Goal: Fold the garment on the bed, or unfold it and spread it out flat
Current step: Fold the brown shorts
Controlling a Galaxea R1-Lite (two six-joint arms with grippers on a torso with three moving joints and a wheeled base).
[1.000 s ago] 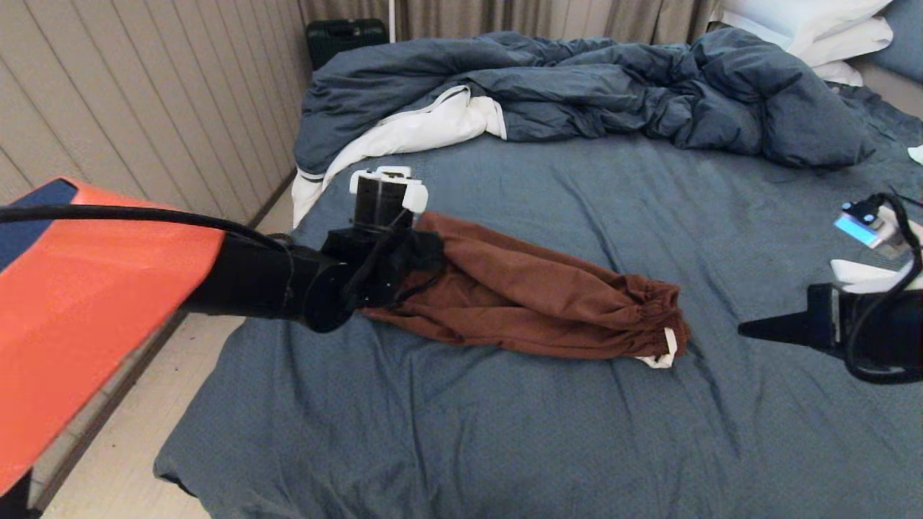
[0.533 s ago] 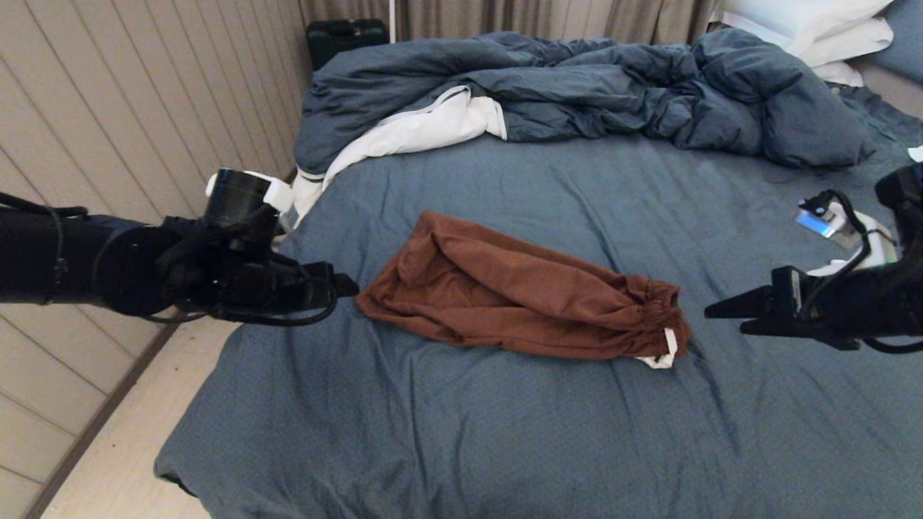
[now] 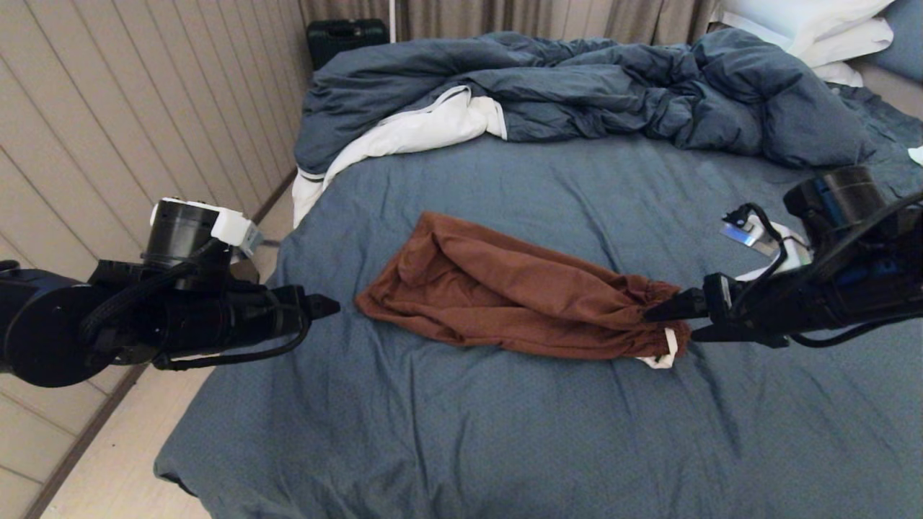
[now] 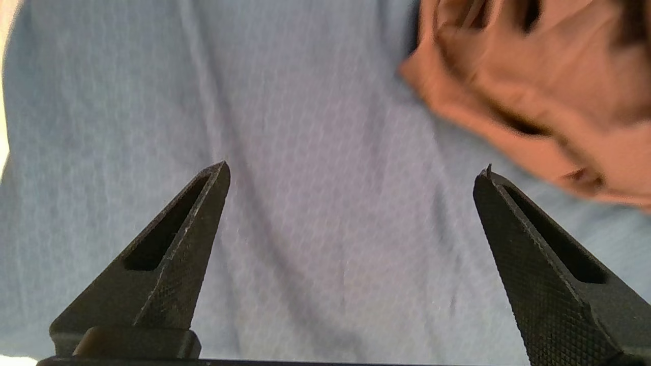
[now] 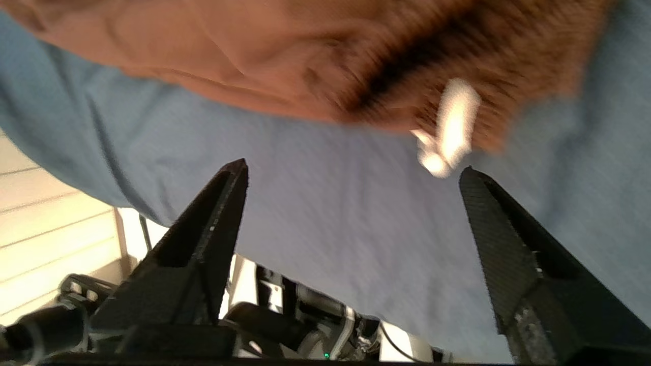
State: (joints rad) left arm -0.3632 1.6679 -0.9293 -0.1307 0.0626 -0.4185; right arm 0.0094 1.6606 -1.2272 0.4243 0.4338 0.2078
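Observation:
The rust-brown shorts (image 3: 519,295) lie bunched lengthwise on the slate-blue sheet of the bed (image 3: 469,432), gathered waistband and white drawstring (image 3: 667,349) at the right end. My left gripper (image 3: 324,306) hovers open just left of the leg end, a small gap apart; the shorts (image 4: 534,86) show beyond its empty fingers (image 4: 168,254). My right gripper (image 3: 660,321) is open at the waistband end, tips over the gathered edge. In the right wrist view the shorts (image 5: 285,56) and drawstring (image 5: 450,127) lie just ahead of its open gripper (image 5: 353,170).
A rumpled dark blue duvet (image 3: 577,86) with white lining (image 3: 418,130) fills the far side of the bed. White pillows (image 3: 815,25) sit at the back right. A panelled wall (image 3: 108,108) and the floor (image 3: 130,461) border the bed's left edge.
My left gripper drew back left from the leg end. My right gripper moved left, reaching the waistband end. The shorts stayed put.

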